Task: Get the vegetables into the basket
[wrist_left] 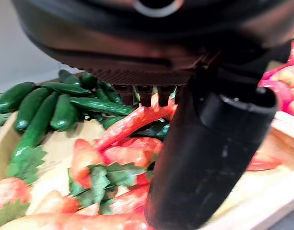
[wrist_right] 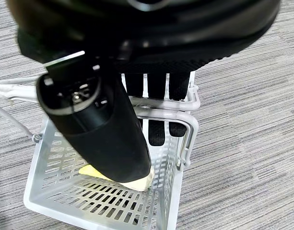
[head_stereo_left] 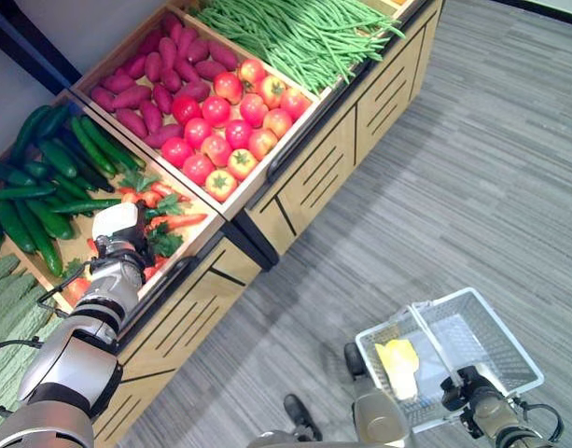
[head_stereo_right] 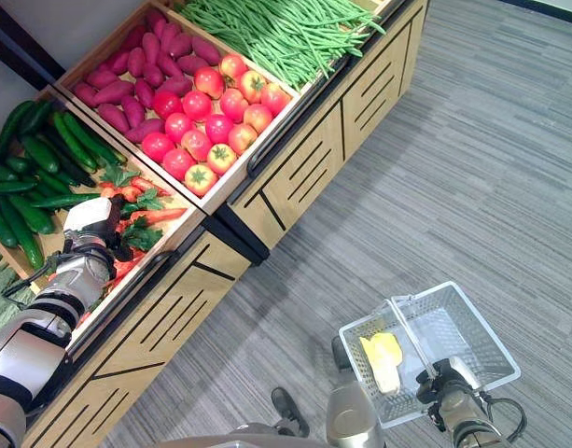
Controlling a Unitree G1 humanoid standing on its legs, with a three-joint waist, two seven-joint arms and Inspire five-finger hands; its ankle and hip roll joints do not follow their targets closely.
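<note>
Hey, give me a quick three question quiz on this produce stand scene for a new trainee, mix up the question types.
1. True or false: the right hand is curled round the rim of the white basket.
2. The left hand is over which produce? A) carrots B) tomatoes C) green beans
3. Fill in: a ____ item already lies in the basket.

Key: 1 false; 2 A; 3 yellow

arms: silver-grey, ribbed | left hand (head_stereo_left: 127, 250): dark, white thumb cover | right hand (head_stereo_left: 467, 385): dark
</note>
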